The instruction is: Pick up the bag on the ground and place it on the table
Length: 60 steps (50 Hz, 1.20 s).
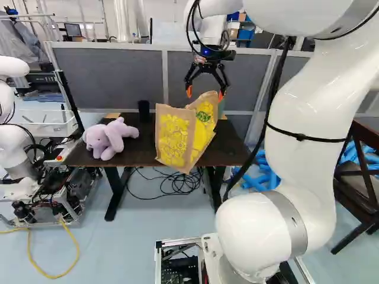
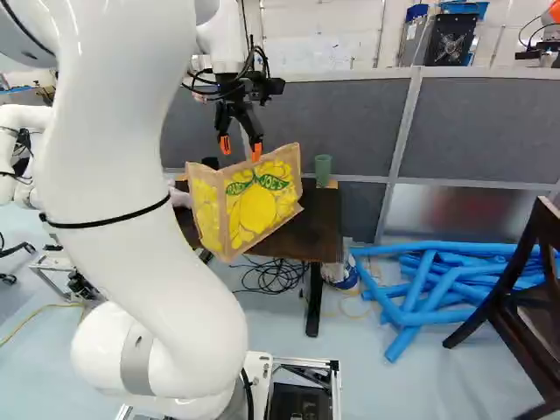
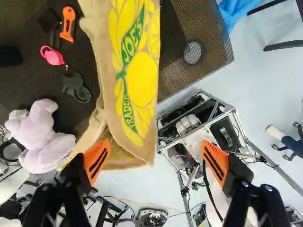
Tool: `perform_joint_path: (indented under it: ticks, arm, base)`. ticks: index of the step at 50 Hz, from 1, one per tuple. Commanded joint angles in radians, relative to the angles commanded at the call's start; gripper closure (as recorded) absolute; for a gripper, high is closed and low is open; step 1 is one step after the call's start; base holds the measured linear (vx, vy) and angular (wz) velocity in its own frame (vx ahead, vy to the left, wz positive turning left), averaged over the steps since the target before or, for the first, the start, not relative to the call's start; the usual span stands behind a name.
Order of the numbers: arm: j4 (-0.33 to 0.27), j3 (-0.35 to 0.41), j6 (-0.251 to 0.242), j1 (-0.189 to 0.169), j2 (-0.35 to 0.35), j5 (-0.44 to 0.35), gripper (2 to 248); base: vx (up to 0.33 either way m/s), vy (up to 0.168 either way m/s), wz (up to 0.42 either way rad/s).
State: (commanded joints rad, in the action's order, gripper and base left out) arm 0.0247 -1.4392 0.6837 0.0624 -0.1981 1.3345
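The gripper (image 1: 205, 93) is above the brown-and-yellow bag (image 1: 174, 136) in the left base view. Its orange-padded fingers stand wide open in the wrist view, where the gripper (image 3: 156, 158) holds nothing; part of the bag (image 3: 140, 80) shows between and ahead of them. The bag is tilted at the front of the dark table (image 1: 139, 155), with a lower corner reaching past the front edge in the left base view. The right base view shows the bag's lemon-printed side (image 2: 258, 206) facing the base. How its underside rests cannot be told.
A purple plush toy (image 1: 110, 138), a black cup (image 1: 144, 110) and a green cup (image 2: 323, 170) stand on the table. An orange tool (image 3: 67, 23) and small items lie there too. Another robot (image 1: 15, 127) is at the left; blue tubes (image 2: 429, 284) and a chair (image 2: 516, 297) are right.
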Motion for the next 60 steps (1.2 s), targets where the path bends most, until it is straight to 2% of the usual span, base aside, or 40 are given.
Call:
perform_joint_path:
  ticks: [60]
  arm:
    - [0.000,0.000,0.000,0.000,0.000,0.000,3]
  base:
    - [-0.218,-0.006,0.010]
